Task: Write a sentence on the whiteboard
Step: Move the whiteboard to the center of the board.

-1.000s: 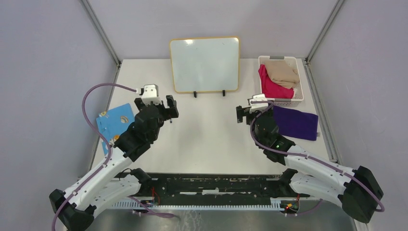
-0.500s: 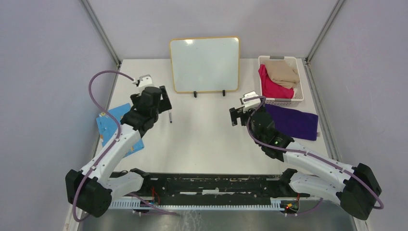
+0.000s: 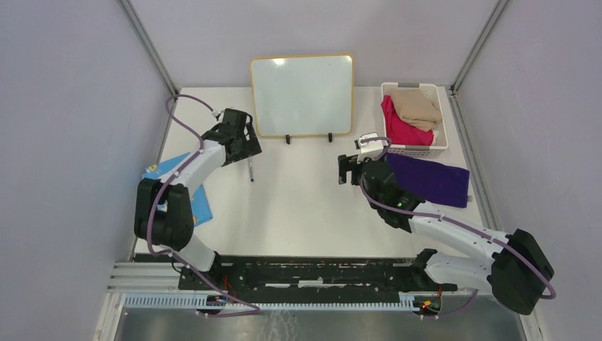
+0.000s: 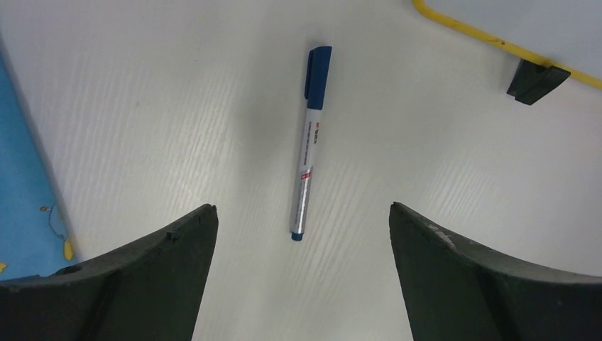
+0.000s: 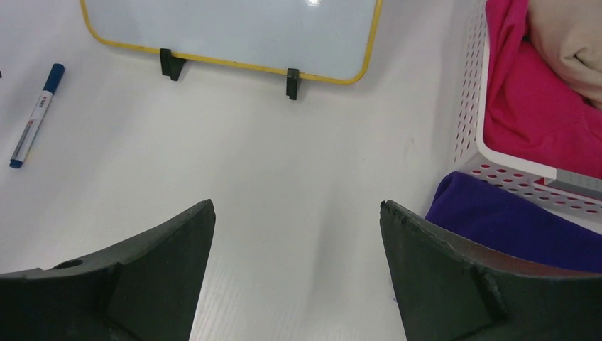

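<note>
At the far edge of your tabletop [image 3: 305,213], the whiteboard [image 3: 302,94] stands centred on its two feet. Open tabletop lies between your arms. Your left gripper [image 4: 299,213], jaws wide apart, hangs over the blue-capped marker [image 4: 308,142] near the board's left corner. Your right gripper [image 5: 297,206] is spread wide too.

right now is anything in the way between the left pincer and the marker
Nothing visible. The left pincer is open above the capped blue marker, which lies alone on bare table. The flat blue thing and the whiteboard's foot sit off to the sides.
</note>
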### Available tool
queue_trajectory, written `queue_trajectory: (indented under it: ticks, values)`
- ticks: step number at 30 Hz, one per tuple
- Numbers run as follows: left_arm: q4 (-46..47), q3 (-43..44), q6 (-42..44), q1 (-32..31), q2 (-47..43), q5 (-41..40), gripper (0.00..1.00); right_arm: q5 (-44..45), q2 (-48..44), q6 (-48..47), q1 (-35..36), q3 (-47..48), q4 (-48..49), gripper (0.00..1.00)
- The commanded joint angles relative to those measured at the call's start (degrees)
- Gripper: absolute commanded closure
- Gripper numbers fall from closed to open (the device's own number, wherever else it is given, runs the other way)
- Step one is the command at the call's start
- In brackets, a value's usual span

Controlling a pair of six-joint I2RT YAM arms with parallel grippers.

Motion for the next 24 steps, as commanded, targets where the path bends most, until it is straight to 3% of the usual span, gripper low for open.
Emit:
queue_trajectory:
  ticks: [1,7,17,24]
  values:
    - [1.18,6.18,-0.27,0.31,7.22,1.52,0.07,1.48,1.51,5.97,-1.79,2.25,2.19,0.09]
    - [1.51,8.61,0.67,0.36,13.55,1.43,0.15,0.73,2.78,4.6,-1.9,2.72,3.35,0.11]
    - [4.75,6.32,-0.99,0.57,16.82,2.63,0.21,-2.71,11.88,5.68,-5.22,7.95,4.35,0.24]
    - [5.3,3.31,-2.24,0.57,12.11,0.52,0.22,-3.87,21.11,3.96,-8.27,13.13,5.53,0.32]
